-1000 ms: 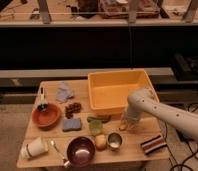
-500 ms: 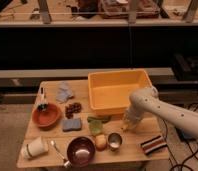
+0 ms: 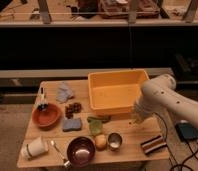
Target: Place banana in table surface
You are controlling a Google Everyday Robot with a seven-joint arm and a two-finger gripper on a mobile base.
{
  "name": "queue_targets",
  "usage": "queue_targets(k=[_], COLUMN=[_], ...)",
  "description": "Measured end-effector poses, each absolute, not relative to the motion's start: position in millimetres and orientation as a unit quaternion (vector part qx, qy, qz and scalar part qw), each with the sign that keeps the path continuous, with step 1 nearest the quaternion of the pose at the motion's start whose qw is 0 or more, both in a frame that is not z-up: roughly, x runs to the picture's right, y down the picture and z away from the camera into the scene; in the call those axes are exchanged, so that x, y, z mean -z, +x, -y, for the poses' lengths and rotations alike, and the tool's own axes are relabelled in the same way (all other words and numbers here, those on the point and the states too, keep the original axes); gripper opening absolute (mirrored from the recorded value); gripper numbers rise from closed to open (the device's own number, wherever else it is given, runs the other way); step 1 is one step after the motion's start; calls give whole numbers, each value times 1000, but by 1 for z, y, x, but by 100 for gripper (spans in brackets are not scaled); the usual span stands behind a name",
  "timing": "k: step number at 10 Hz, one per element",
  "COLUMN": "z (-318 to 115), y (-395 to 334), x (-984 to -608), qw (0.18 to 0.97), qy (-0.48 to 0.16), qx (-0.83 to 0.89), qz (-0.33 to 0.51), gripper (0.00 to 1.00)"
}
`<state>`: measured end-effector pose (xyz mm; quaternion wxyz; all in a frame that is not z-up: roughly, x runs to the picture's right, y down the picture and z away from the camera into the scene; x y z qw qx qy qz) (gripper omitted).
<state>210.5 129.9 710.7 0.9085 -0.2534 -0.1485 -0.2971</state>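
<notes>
My white arm comes in from the right, and the gripper [image 3: 136, 118] hangs well above the table surface [image 3: 129, 132], at the front right corner of the yellow bin. A small pale yellow shape shows at its tip. It may be the banana [image 3: 135, 120], but I cannot tell whether the gripper holds it or whether it touches the wood. The rest of the gripper is hidden behind the arm's wrist.
A big yellow bin [image 3: 117, 90] stands at the back right. A striped sponge [image 3: 153, 144] lies front right. A metal cup [image 3: 114, 141], round yellow-orange fruit [image 3: 101, 141], green leafy item [image 3: 96, 125], dark bowl [image 3: 81, 150], blue sponge [image 3: 72, 124], red bowl [image 3: 46, 115] and white cup [image 3: 34, 148] fill the middle and left.
The gripper has shifted a little to the right and well up along the bin's front edge. The other items on the table have not moved.
</notes>
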Motion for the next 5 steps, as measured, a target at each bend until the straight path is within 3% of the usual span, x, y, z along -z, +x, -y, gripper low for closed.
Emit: queue_targets(k=[3,5], z=[-108,-105], y=[227,228], x=[-671,-666], qw=[917,917], qy=[-222,-216], qx=[294,294], qz=[156,163], gripper=[17,17])
